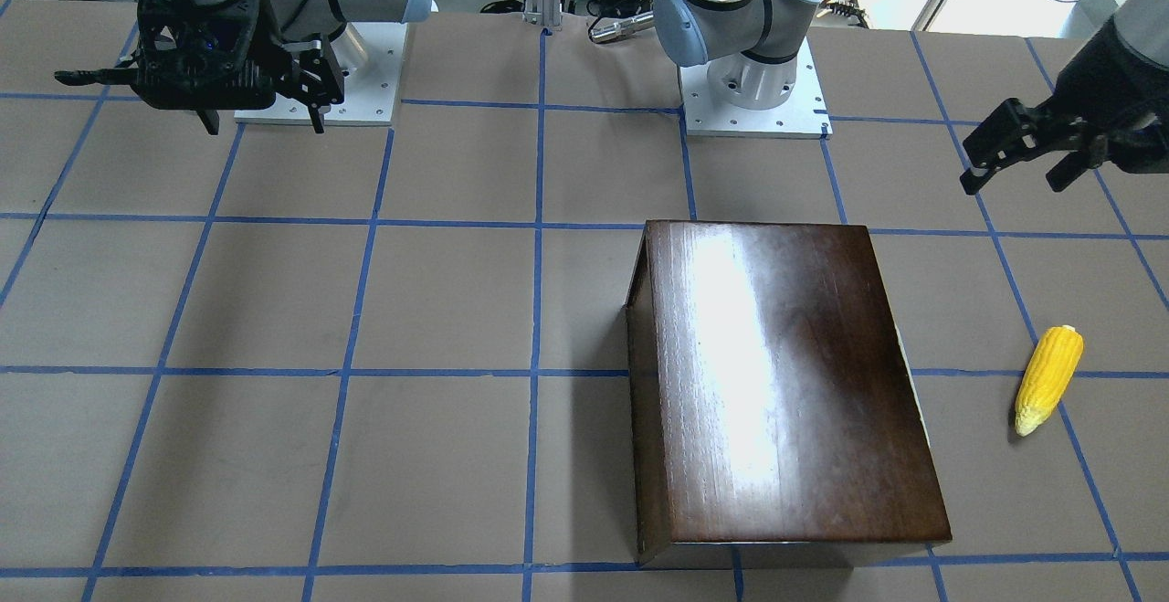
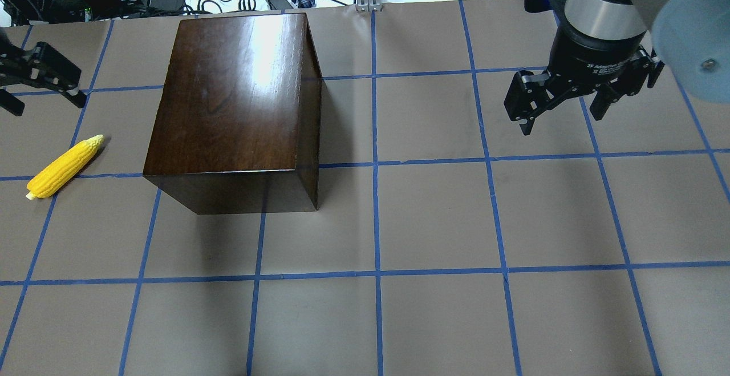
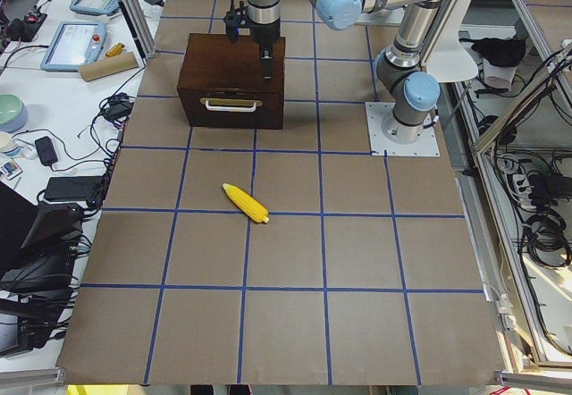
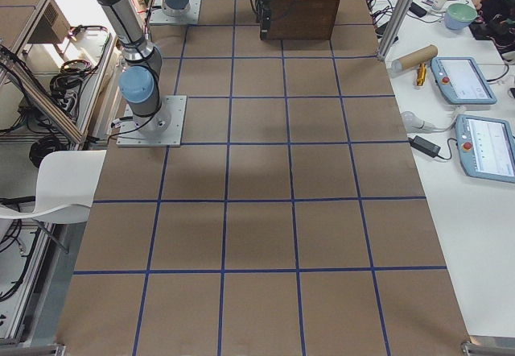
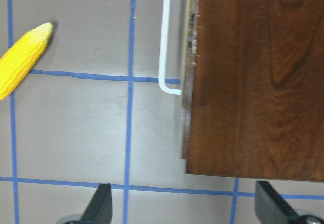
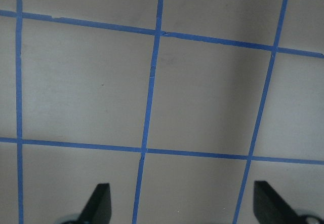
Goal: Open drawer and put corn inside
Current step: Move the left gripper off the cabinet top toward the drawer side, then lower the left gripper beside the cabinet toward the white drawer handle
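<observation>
Left claw (image 2: 35,82) and right claw (image 2: 562,122) hang wide above the worktop (image 2: 433,216), gripping nothing.
We see the drawer (image 3: 223,116) shut in its box (image 2: 228,96); the corn (image 2: 65,166) lies beside it, near the left claw.

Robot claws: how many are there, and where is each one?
2. The left gripper hovers open above the table near the corn, on the wooden box's handle side. The right gripper hangs open well away from the box. None seems hidden.
</observation>
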### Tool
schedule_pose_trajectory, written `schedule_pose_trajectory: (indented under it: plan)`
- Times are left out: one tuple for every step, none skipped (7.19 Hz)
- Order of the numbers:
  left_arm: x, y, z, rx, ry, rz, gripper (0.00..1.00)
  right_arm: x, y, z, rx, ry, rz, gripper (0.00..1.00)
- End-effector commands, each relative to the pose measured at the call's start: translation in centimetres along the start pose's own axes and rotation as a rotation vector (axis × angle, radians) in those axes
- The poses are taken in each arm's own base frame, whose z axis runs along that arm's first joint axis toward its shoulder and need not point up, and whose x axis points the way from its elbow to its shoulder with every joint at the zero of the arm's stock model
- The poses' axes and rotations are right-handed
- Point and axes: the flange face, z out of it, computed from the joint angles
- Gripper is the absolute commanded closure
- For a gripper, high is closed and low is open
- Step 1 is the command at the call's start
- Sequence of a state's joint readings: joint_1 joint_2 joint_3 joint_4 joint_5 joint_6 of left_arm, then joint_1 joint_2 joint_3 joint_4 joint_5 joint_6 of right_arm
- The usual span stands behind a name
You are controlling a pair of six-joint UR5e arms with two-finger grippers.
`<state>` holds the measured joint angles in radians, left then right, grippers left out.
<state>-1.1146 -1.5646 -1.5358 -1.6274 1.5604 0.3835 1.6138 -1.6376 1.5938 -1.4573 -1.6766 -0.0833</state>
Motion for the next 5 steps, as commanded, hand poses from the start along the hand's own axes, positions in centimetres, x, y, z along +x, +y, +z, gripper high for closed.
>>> schedule_pose_trajectory:
  plan:
    - [-5.2,0.3,0.6,-0.01,0.004,0.036,0.0,0.0,0.0,0.0,0.001,0.0,0.0,0.0]
    - [-5.9,-0.3,2.3,-0.041,0.006,0.031,0.0,0.0,0.0,0.0,-0.001,0.0,0.0,0.0]
    - [-6.7,-1.8,5.1,-0.076,0.024,0.025,0.0,0.0,0.0,0.0,0.001,0.0,-0.001,0.0]
    - [-7.9,-3.9,8.3,-0.08,0.027,0.025,0.0,0.0,0.0,0.0,-0.001,0.0,-0.001,0.0]
    - [-8.9,-5.8,11.6,-0.076,0.026,0.022,0.0,0.0,0.0,0.0,0.001,0.0,0.0,0.0]
